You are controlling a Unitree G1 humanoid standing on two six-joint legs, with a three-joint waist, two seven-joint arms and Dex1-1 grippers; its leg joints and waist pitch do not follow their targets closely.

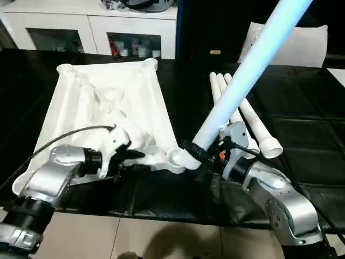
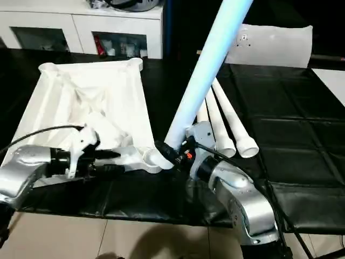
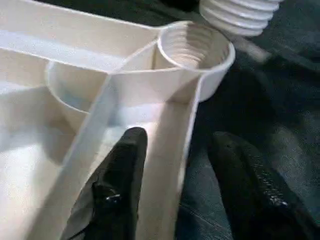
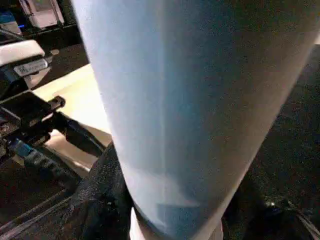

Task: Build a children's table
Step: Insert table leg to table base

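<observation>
**Leg held at near corner socket, tabletop rim braced**

I see the tabletop (image 1: pixel 108 108) lying ribbed side up on the black table (image 1: pixel 302 118), presumably so its sockets face the legs. Three spare legs (image 1: pixel 242 116) lie together at its 3 o'clock, within reach.

My right gripper (image 1: pixel 200 152) pinches the fourth leg (image 1: pixel 253 65) near its threaded end; the leg leans away toward 1 o'clock, its tip just beside the near corner socket (image 3: pixel 192 47), not yet in. I judge the tilt must be straightened before threading.

My left gripper (image 3: pixel 175 175) straddles the tabletop's near rim beside that socket, one finger inside the rim and one outside, evidently to steady it. The jaws stand half spread; I cannot tell whether they press the wall.
</observation>
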